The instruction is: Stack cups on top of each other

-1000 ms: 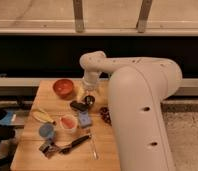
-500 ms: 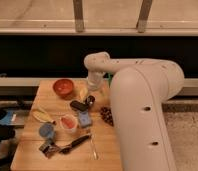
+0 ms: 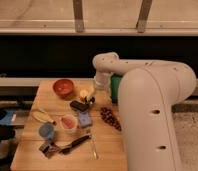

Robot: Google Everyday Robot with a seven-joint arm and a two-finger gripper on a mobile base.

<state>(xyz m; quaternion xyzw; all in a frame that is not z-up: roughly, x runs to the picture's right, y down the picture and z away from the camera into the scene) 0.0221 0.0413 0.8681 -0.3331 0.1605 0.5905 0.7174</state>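
A single camera looks down from high up, close behind the robot's own arm (image 3: pixel 152 115), whose thick white link fills the right foreground and hides whatever lies to the right of the claw. The gripper (image 3: pixel 88 101) hangs near mid-frame, low over the far half of the wooden table (image 3: pixel 29 147). The view faces forward and downward. Beyond the claw run a pale ledge (image 3: pixel 22 81) and a dark wall band (image 3: pixel 42 55), and on the near side of the claw the tabletop reaches the bottom edge. Only part of the table shows at middle distance, its left edge well left of the claw.
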